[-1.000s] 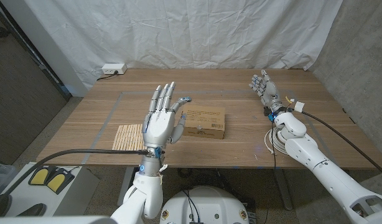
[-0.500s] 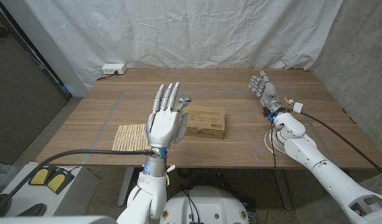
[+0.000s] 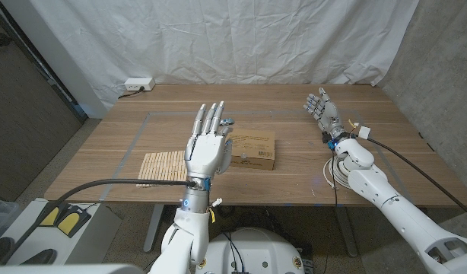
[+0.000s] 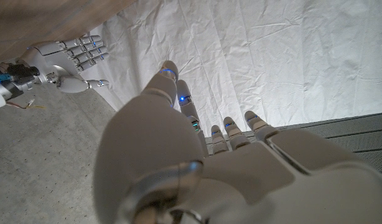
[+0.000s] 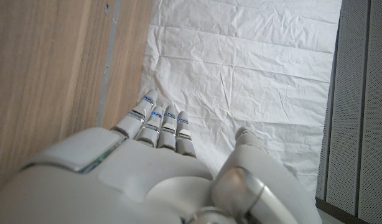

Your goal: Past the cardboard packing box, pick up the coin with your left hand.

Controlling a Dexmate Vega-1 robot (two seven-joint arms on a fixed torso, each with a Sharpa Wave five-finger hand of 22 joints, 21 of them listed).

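At about nine o'clock on the table lies a slatted wooden mat (image 3: pixel 160 167); just right of it the left hand (image 3: pixel 207 146) hovers raised, fingers spread wide and holding nothing, in front of the cardboard packing box (image 3: pixel 251 149), so the pickup looks barely begun. I cannot make out the coin; by the task it should lie beyond the box, toward twelve o'clock. Since a second ago the left hand has drifted right and forward toward the box, while the right hand (image 3: pixel 322 109), at two o'clock, stays open and empty.
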